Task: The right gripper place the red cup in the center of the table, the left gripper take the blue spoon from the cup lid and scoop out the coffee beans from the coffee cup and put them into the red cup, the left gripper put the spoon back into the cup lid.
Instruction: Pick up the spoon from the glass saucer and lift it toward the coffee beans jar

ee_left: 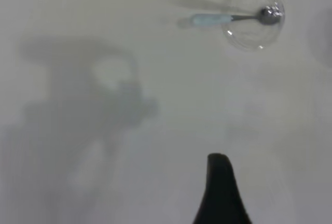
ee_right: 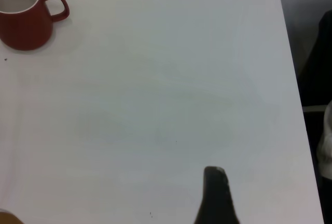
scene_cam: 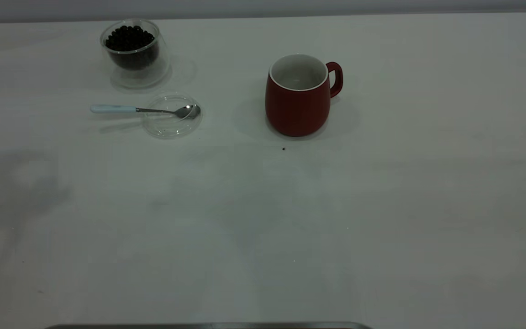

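White table (scene_cam: 381, 205) bears red cup (scene_cam: 297, 98), cup lid (scene_cam: 171, 121) holding blue spoon (scene_cam: 144, 109).

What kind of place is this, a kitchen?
Probably a robot test table, not a kitchen: a bare white table holds a red cup, a glass cup of coffee beans and a blue spoon on a clear lid.

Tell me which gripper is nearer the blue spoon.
Left. The left gripper hangs over bare table with the blue spoon ahead in its view; the right gripper sees only the red cup, no spoon.
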You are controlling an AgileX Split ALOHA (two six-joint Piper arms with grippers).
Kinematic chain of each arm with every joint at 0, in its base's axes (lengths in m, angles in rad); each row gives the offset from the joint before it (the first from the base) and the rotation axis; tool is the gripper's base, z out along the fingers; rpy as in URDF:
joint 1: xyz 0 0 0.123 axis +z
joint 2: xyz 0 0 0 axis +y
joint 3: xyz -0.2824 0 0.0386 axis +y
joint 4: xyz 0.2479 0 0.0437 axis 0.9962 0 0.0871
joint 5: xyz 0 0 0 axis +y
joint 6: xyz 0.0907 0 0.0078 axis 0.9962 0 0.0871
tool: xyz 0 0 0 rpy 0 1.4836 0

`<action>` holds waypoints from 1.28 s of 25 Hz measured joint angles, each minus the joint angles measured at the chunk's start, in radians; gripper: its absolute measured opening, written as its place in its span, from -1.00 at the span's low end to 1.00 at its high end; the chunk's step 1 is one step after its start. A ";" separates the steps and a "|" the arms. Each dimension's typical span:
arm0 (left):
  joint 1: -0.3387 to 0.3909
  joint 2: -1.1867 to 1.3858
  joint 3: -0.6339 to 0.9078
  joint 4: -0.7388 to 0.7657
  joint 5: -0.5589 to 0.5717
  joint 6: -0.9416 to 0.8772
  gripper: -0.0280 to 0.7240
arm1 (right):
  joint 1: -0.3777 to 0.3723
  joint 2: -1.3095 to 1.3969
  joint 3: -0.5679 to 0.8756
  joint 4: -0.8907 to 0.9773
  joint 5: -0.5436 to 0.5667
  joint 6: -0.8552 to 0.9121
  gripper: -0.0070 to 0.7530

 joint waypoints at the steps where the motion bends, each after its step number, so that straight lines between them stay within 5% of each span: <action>1: 0.020 0.037 -0.042 -0.040 0.033 0.041 0.64 | 0.000 0.000 0.000 0.000 0.000 0.000 0.57; 6: 0.137 0.225 -0.182 -0.288 0.171 0.293 0.64 | 0.000 0.000 0.000 0.001 0.000 0.000 0.57; 14: 0.315 0.470 -0.207 -0.534 0.220 0.624 0.64 | 0.000 0.000 0.000 0.003 0.000 0.000 0.57; 32: 0.333 0.923 -0.213 -0.892 0.112 1.004 0.64 | 0.000 0.000 0.000 0.003 0.000 -0.001 0.53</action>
